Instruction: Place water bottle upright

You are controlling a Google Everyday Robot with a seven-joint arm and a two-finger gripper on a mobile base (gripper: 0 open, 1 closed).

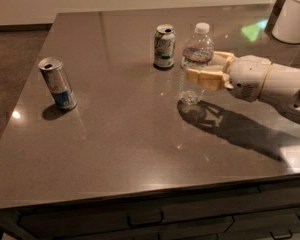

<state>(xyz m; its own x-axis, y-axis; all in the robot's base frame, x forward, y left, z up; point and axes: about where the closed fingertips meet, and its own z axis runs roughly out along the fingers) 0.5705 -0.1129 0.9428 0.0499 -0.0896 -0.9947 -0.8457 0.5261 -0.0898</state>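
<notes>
The water bottle (194, 59) is clear and ribbed, with a white cap and a red-and-white band near the neck. It stands upright right of the table's middle, its base at or just above the tabletop. My gripper (199, 70) reaches in from the right and is shut on the bottle at mid-height. One tan finger (206, 77) lies across its near side; the other is behind it.
A green-white soda can (164, 46) stands just left of and behind the bottle. A silver-blue slim can (58, 83) stands at the left. A white container (293, 16) sits at the far right corner. The dark table (125, 149) has drawers below its front edge.
</notes>
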